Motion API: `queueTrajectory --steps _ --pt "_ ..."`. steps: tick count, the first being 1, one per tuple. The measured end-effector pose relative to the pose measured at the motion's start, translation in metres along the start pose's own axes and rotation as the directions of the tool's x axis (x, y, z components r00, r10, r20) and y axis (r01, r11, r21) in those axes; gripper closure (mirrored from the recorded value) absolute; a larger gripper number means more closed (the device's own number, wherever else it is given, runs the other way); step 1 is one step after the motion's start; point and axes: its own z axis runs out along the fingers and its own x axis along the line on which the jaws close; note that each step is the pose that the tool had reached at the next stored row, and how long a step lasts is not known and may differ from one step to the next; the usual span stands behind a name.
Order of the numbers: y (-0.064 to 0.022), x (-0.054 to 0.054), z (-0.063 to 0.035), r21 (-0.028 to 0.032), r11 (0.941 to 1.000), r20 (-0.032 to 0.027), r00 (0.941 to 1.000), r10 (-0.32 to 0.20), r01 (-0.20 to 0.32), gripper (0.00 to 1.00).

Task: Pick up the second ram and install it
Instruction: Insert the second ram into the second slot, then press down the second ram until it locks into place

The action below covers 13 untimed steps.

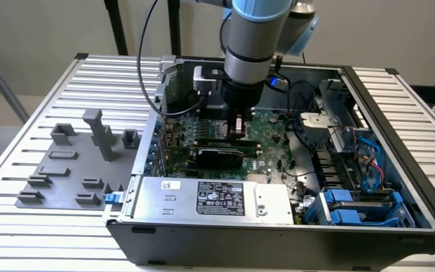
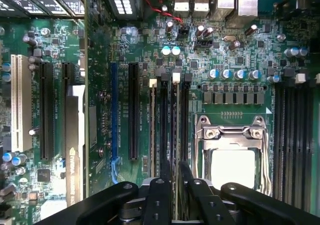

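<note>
Ribbed metal table [image 1: 43,238] against a plain pale wall. Open computer case [image 1: 399,170] lying on the table, interior exposed. Green motherboard [image 2: 240,50] inside the case, with CPU socket [image 2: 231,155] open under its metal frame and black slot rows on either side. Grey power supply [image 1: 210,198] at the case's near edge, carrying a black label with white print, not legible. Grey fixture plate [image 1: 66,164] with upright blocks on the table at the exterior view's left. Black expansion card [image 1: 221,152] standing on the board just below the arm; "NVIDIA" readable along its edge in the wrist view. Gripper [image 2: 173,177] lowered over the memory slots beside the socket, black fingers [image 2: 161,185] part open around the second ram [image 2: 175,120], on edge and lined up along a slot; seating depth not discernible.
</note>
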Motion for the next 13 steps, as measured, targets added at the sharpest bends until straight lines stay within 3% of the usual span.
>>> queueTrajectory --steps 5,6,13 --pt "0.0002 -0.0004 -0.0077 0.0001 1.0000 0.0006 1.0000 0.000 0.000 0.81" --pt "0.0003 -0.0004 -0.0077 0.0001 1.0000 0.0006 1.0000 0.000 0.000 0.89" --pt "0.0003 -0.0004 -0.0078 0.0000 1.0000 0.0005 1.0000 0.000 0.000 0.89"
